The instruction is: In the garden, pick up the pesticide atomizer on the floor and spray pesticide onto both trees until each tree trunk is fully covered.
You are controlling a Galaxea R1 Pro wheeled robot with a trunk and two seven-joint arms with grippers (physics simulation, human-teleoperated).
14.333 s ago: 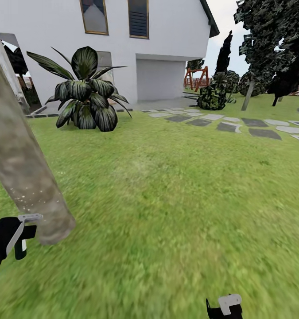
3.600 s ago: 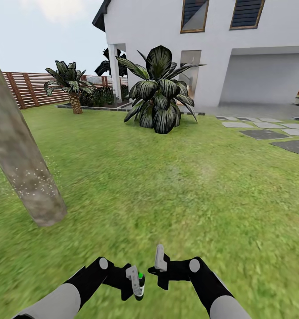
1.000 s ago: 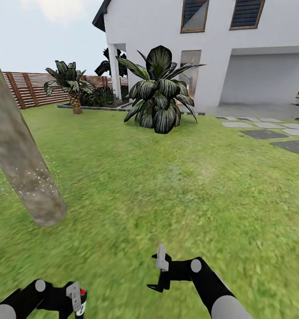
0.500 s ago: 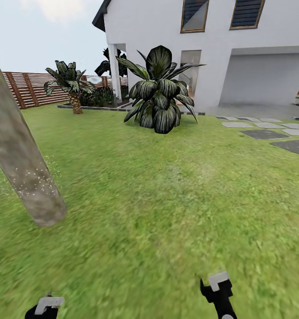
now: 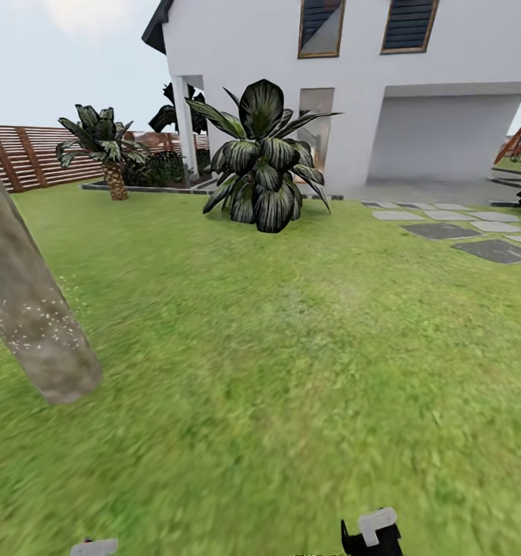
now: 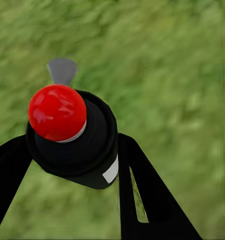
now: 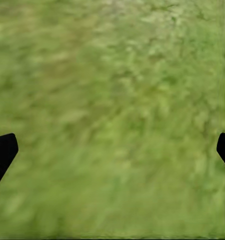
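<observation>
The pesticide atomizer (image 6: 75, 137) is clamped in the left gripper (image 6: 72, 150) above the grass (image 5: 291, 347); the right gripper (image 7: 112, 145) is spread wide, holding nothing; the tree trunk (image 5: 28, 309) is speckled white

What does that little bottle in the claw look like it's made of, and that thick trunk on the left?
The pesticide atomizer, held in the left claw, looks like smooth black plastic, its red top glossy with a highlight. The tree trunk looks like rough matte bark, mottled beige-grey, dotted with fine white speckles. Both are simulator renders, so this is only their look.
</observation>
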